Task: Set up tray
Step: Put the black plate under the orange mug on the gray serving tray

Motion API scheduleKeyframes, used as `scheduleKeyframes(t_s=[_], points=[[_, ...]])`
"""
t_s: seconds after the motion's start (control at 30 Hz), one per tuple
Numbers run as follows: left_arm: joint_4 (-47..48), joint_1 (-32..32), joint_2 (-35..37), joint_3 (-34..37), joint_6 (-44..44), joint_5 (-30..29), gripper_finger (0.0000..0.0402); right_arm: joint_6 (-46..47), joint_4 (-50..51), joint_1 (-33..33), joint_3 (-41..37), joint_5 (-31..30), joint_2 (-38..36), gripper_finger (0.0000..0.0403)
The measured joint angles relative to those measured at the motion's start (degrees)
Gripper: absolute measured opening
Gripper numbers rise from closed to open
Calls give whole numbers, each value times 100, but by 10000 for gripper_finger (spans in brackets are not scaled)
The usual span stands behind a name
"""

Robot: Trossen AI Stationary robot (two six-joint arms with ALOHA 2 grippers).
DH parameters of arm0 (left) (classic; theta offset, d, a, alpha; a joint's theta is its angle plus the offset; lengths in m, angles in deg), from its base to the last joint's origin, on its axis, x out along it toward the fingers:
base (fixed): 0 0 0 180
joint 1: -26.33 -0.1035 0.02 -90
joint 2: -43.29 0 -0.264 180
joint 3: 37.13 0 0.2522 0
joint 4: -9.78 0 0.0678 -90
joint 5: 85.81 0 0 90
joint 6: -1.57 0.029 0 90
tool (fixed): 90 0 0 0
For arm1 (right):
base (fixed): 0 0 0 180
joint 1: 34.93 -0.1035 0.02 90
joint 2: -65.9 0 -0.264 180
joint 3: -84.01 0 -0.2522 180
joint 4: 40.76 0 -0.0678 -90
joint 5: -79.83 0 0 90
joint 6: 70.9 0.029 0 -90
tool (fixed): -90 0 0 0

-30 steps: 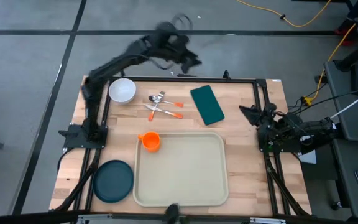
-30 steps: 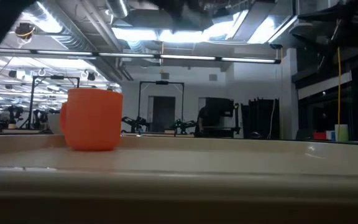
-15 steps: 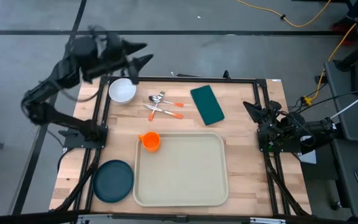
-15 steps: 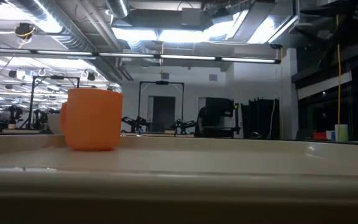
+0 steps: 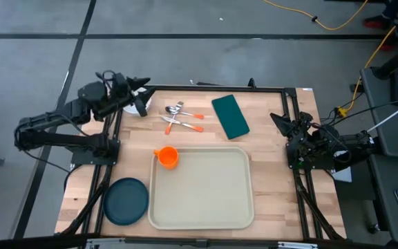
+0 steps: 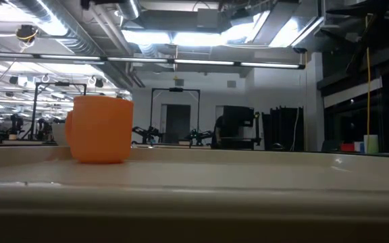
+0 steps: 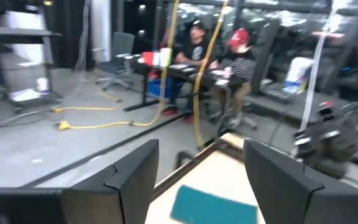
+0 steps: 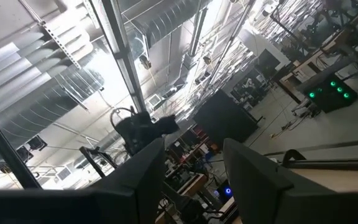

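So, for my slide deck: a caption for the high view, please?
Orange cup on the beige tray, other tableware still off it, right arm parked at the table's edge, left arm moving over the white bowl.

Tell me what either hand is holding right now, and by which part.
Nothing is held. The left hand is open over the table's far left corner; its wrist view shows an empty gap between the fingers. The right hand is open and empty at the table's right edge.
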Motion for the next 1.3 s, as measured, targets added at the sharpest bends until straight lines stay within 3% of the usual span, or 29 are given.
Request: scheduleKeyframes(t_s=[0.3,0.6,0.8,0.97,1.1,1.3], points=[[-1280,0,1148,1669,-246,-47,228,-89,4,0,0,-2,0,169],[-1298,-7,1695,2152,-362,-52,228,-164,7,0,0,-2,0,169],[-701,-6,1897,2084,-587,1174,228,-153,25,0,0,-2,0,169],[1118,4,1761,1465,-1416,2631,228,-155,33,-2,0,-2,0,169],[2469,77,1524,895,-1606,3215,228,-145,31,0,0,-6,0,169],[3674,377,911,54,-1489,4266,228,-16,34,0,0,-47,0,169]])
